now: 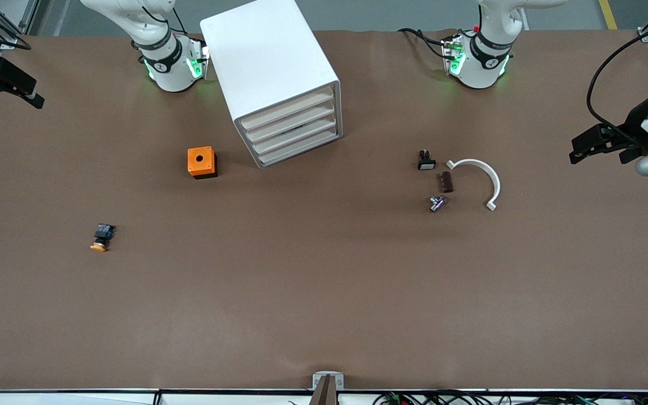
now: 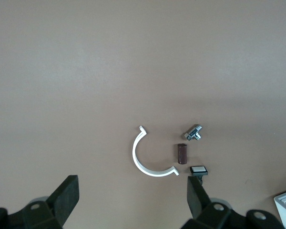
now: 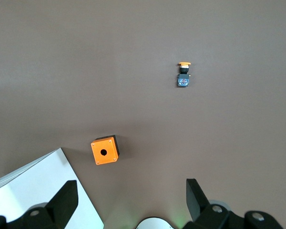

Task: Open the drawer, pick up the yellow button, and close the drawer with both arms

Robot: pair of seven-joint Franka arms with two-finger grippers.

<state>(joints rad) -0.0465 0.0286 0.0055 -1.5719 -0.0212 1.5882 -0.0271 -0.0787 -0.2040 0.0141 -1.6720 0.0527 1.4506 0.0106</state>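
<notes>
Nearest the camera lies the tiny button with a black body and round orange-yellow cap [image 1: 100, 238], out on the bare brown table [image 1: 324, 292] toward the right arm's end, not inside any drawer. It rests on its side, so I think it will roll a little when touched.

Up over that end's edge hangs the black 2-finger right gripper [image 1: 12, 87], jaws spread wide and holding nothing. It waits high, so nothing is blocked.

Farther from the camera than the button sits the orange cube with a round black hole [image 1: 202, 162]. Just beside it stands the big white cabinet with 4 shallow drawers with pale beige fronts [image 1: 290, 126], turned at a slant. All 4 look shut, so no step seems done yet.

Toward the left arm's end lie 4 small things close together: a small black part with a white face [image 1: 426, 161], a dark brown block [image 1: 446, 181], a shiny metal piece [image 1: 436, 203] and a white plastic half-ring [image 1: 478, 179]. None lies in front of the drawers.

Over that end's edge hangs the black left gripper [image 1: 597, 145], jaws spread too, empty.
</notes>
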